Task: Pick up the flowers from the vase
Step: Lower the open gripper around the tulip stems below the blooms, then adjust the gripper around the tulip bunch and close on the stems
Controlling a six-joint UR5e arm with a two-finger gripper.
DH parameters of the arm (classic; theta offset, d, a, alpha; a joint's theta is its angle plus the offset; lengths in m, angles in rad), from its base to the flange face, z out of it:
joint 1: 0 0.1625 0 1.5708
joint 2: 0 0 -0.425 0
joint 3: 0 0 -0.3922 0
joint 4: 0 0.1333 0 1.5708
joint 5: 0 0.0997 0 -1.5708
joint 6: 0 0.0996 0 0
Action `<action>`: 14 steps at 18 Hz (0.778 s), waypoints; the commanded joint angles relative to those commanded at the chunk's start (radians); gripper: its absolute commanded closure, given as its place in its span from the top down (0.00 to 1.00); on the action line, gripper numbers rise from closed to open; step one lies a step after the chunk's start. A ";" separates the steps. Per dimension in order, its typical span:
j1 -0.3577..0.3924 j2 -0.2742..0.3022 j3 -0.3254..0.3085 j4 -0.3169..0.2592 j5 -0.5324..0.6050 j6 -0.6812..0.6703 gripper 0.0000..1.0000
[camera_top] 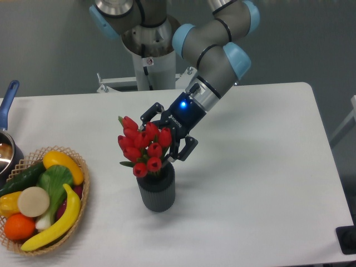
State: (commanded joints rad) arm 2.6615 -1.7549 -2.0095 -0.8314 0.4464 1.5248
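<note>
tulip bunch [143, 146] stands in the ribbed dark grey vase [156, 191], centre of frame on the white desk [256, 183]. gripper [167, 142] reaches in from upper right, fingers spread around the buds; can't tell if anything is gripped. best: close low on the stems, lift straight up, vase may tip.

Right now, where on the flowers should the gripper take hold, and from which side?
Probably just under the buds, where the flowers narrow above the vase rim. Come from the back right, where the gripper already is: the bunch leans left, leaving that side open. Stems are barely visible.
</note>
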 joint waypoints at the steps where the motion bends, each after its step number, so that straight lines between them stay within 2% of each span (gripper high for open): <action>1: 0.000 0.000 0.000 0.000 -0.002 0.000 0.86; 3: 0.000 0.000 0.000 0.000 0.000 0.000 0.79; 4: 0.000 0.000 0.000 0.000 0.000 0.000 0.72; 9: 0.002 0.000 0.000 -0.002 -0.002 0.000 0.62; 10: 0.002 0.000 0.000 -0.002 -0.002 -0.002 0.57; 12: 0.002 0.000 -0.002 0.000 -0.002 -0.015 0.54; 14: 0.003 0.002 0.000 0.000 -0.002 -0.028 0.48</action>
State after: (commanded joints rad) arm 2.6645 -1.7533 -2.0095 -0.8314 0.4449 1.4972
